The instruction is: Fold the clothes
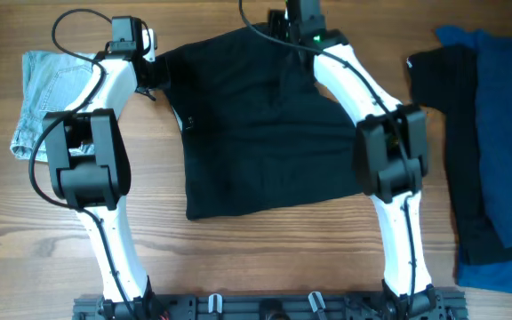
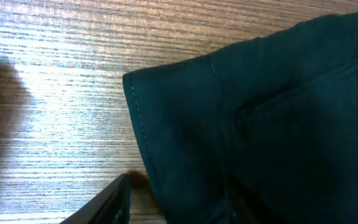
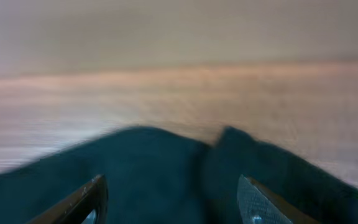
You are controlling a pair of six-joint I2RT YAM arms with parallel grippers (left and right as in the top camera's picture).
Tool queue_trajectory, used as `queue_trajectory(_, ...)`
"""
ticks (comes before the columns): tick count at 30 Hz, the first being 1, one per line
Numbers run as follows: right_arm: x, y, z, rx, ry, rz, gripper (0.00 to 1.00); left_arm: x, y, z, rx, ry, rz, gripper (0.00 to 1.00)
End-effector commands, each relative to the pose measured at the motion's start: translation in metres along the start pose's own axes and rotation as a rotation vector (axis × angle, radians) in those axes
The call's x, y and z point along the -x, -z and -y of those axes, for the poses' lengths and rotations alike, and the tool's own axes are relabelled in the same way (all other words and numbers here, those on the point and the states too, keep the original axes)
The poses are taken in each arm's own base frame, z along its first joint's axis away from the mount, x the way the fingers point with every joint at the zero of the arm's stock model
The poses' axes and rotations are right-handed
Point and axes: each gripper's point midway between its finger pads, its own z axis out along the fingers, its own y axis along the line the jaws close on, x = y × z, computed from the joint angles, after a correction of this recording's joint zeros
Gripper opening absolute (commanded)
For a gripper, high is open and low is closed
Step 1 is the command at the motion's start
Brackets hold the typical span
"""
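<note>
You have a brown wood-grain table carrying a plain black fabric garment. Left of that garment lies a light-blue denim piece, and right of it lie stacked black and blue cloths.

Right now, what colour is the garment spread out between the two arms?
The garment is plain black, with no print; clearest in the overhead view.
</note>
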Motion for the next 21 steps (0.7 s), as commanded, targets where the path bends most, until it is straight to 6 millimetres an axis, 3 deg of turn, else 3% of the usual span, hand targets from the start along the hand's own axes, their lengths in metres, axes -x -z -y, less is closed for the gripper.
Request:
queue_trajectory(1,-0.011,-0.018,0.029,-0.130,0.000,0.015,0.68,0.002,0.005,-0.002,0.000,0.000,0.001,0.48)
queue_trajectory(3,-0.017,-0.022,0.033,-0.146,0.003,0.005,0.67,0.001,0.005,-0.002,0.000,-0.001,0.000,0.48)
queue_trajectory(5,-0.024,-0.024,0.035,-0.153,0.005,-0.015,0.49,0.001,0.005,-0.002,0.001,0.000,-0.001,0.48)
queue_trajectory(6,-0.030,-0.024,0.042,-0.174,-0.004,-0.037,0.16,0.001,0.005,-0.002,0.000,0.000,0.000,0.48)
queue_trajectory(7,-0.032,-0.024,0.049,-0.197,-0.011,-0.044,0.04,0.001,0.005,-0.002,0.001,0.000,-0.001,0.48)
queue_trajectory(10,-0.006,0.004,0.072,-0.238,-0.061,-0.041,0.04,0.001,0.005,-0.002,0.001,0.000,-0.003,0.48)
queue_trajectory(13,0.013,0.050,0.100,-0.286,-0.161,-0.085,0.04,0.001,0.005,-0.002,0.002,0.000,-0.003,0.48)
queue_trajectory(14,0.010,0.063,0.112,-0.311,-0.180,-0.125,0.04,0.001,0.005,-0.002,0.002,0.000,-0.002,0.48)
queue_trajectory(16,-0.007,0.070,0.124,-0.311,-0.193,-0.212,0.04,0.001,0.005,-0.004,0.003,0.002,-0.002,0.48)
queue_trajectory(21,-0.064,0.086,0.142,-0.317,-0.250,-0.459,0.04,0.002,0.006,-0.012,0.009,0.017,0.000,0.47)
